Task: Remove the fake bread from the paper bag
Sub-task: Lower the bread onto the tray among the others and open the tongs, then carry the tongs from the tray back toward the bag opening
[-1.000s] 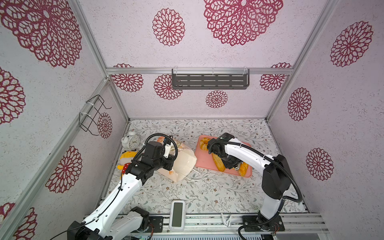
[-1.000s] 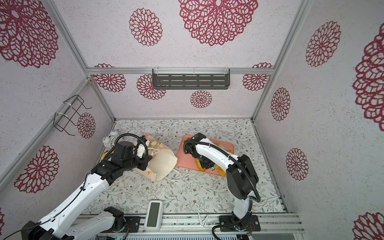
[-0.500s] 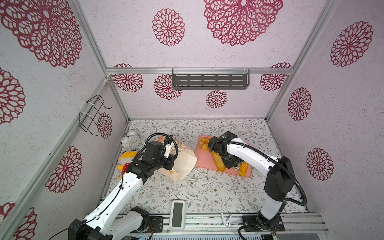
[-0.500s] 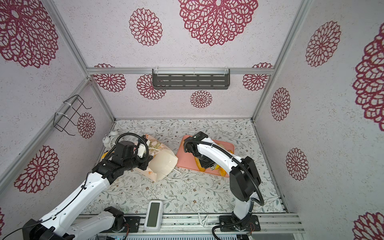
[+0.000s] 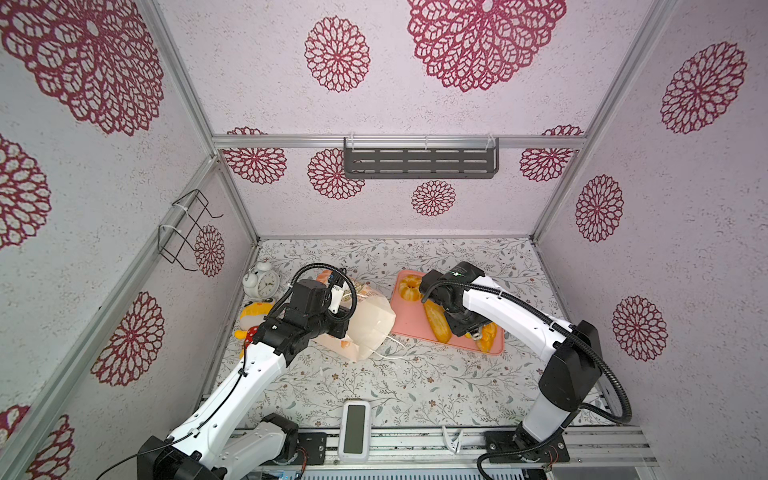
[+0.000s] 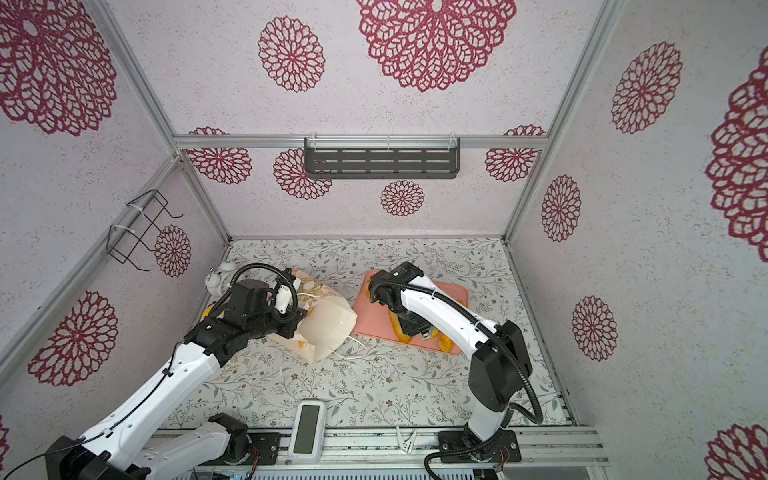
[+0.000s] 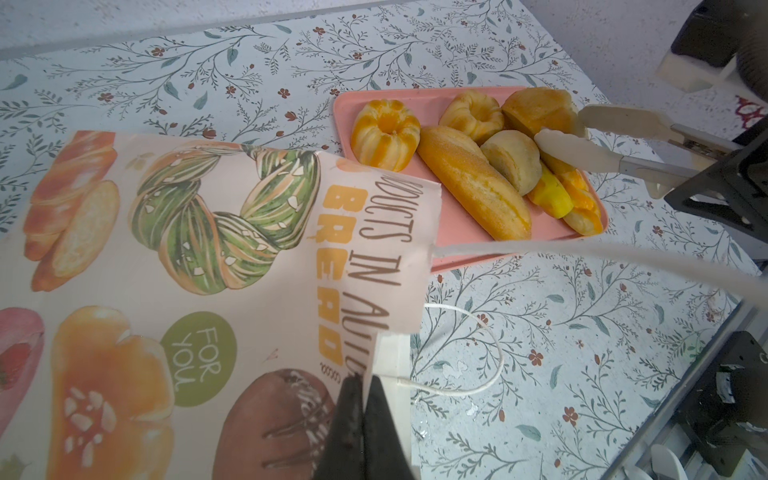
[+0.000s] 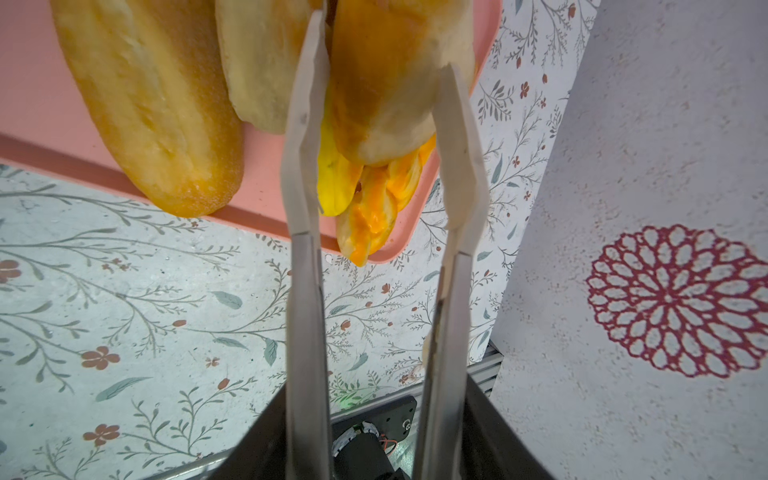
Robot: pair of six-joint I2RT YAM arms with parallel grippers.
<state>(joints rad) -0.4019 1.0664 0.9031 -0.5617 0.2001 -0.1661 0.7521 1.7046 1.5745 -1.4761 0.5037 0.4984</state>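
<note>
Left wrist view, left gripper [image 7: 361, 380]: black fingers pressed together on the rim of the paper bag [image 7: 166, 249].
paper bag: lies on its side on the floral table, left of the pink tray [image 5: 409, 322] in both top views, just beside it.
fake bread [image 7: 469, 183]: baguette, ring buns and rolls piled on the pink tray, outside the bag.
right gripper [image 8: 380, 45]: pale fingers apart, flanking a brown roll [image 8: 386, 104] on the pile; whether they squeeze it is unclear.
</note>
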